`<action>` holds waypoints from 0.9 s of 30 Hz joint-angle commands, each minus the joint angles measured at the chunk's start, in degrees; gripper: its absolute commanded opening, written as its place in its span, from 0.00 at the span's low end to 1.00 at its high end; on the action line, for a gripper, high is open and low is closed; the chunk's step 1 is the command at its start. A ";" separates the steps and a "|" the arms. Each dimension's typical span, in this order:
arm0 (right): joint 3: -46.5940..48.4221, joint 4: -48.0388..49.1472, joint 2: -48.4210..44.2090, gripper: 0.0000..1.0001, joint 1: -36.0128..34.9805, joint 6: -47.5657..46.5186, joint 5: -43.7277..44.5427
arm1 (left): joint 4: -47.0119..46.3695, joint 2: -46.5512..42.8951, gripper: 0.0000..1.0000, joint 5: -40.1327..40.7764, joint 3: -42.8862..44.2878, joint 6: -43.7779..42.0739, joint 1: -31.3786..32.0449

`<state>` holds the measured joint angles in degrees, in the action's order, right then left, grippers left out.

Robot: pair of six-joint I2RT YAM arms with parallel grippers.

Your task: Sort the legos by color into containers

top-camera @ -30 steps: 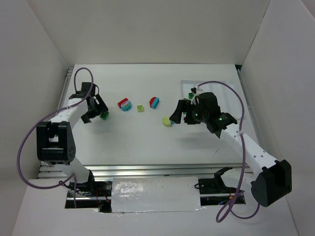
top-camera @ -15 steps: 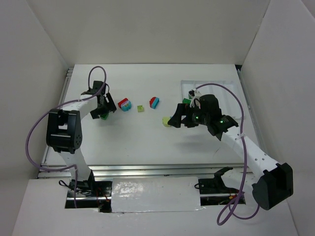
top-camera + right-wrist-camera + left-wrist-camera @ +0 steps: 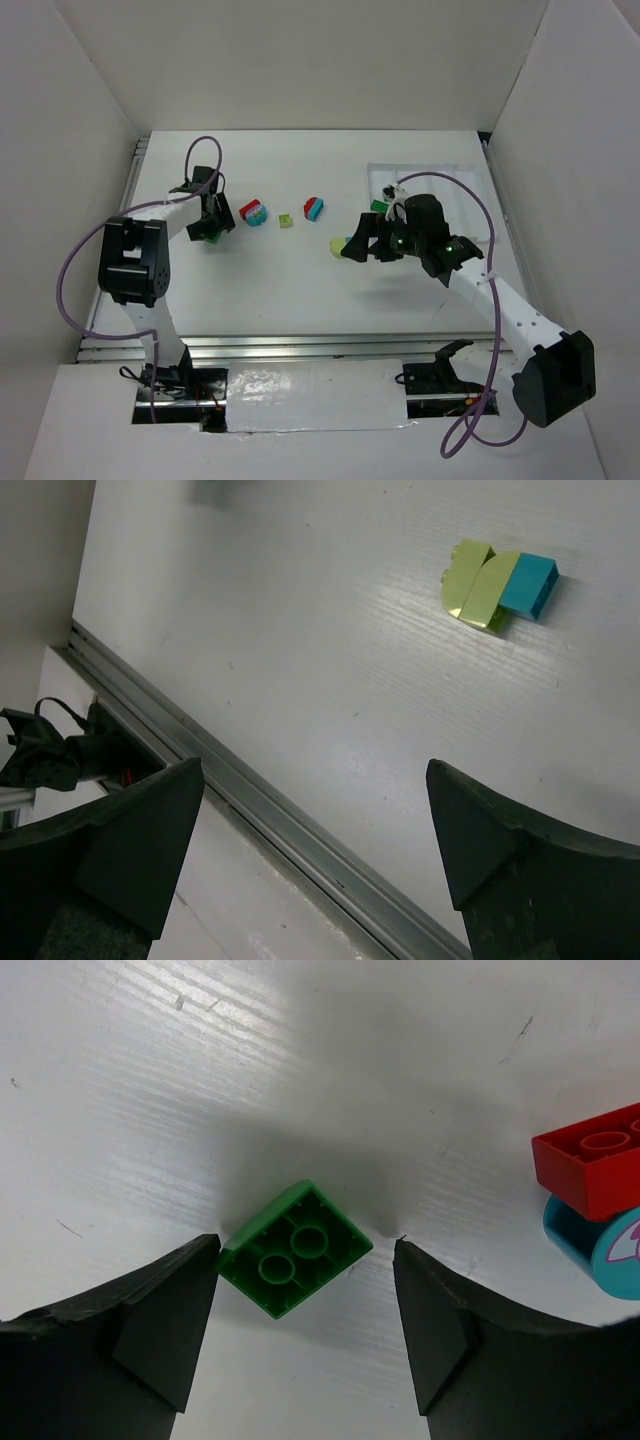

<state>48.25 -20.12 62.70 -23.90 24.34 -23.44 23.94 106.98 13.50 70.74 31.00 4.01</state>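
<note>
White table (image 3: 300, 290) inside a white-walled enclosure, a grey metal rail (image 3: 280, 820) along its near edge. Item one: white tray (image 3: 450, 172) at the far right of the table, much of it hidden by the right arm; a dark green brick (image 3: 378, 206) shows at its left end, though which compartment it is in cannot be told. Item two: left gripper (image 3: 307, 1248), low over the left part of the table, fingers partly apart and set either side of a green two-by-two brick (image 3: 295, 1248) lying hollow side up on the surface. The left finger (image 3: 150, 1330) is at the brick's corner, while a gap shows between the brick and the right finger (image 3: 470, 1340), so the brick is bracketed but not clamped. Item three: red-on-teal stacked pair (image 3: 595, 1160), just beside that gripper to its right. Item four: small yellow-green brick (image 3: 287, 221), loose near the table's middle. Item five: second red-and-teal pair (image 3: 315, 208), just right of it. Item six: right gripper (image 3: 315, 768), fingers spread wide with nothing between them, held above the table right of centre. Item seven: yellow-green and teal joined pair (image 3: 495, 588), on the table just ahead of that gripper, clear of both fingers. Item eight: purple cable (image 3: 205, 145), looped above each arm.
</note>
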 commanded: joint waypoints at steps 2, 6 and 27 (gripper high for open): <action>-0.88 2.72 -0.29 1.00 -0.01 -0.61 -1.43 | -0.65 1.57 0.83 2.06 2.56 -2.61 0.47; -0.88 1.93 -0.47 0.99 -0.18 -1.13 -0.91 | -1.18 2.88 0.81 0.48 3.52 -2.79 0.47; -1.23 2.98 0.76 0.99 -0.18 -1.05 -2.13 | 0.14 2.97 0.73 3.02 0.98 2.65 1.17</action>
<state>47.53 -20.08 63.16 -23.90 24.12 -24.49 23.24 110.59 15.31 73.54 32.03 4.71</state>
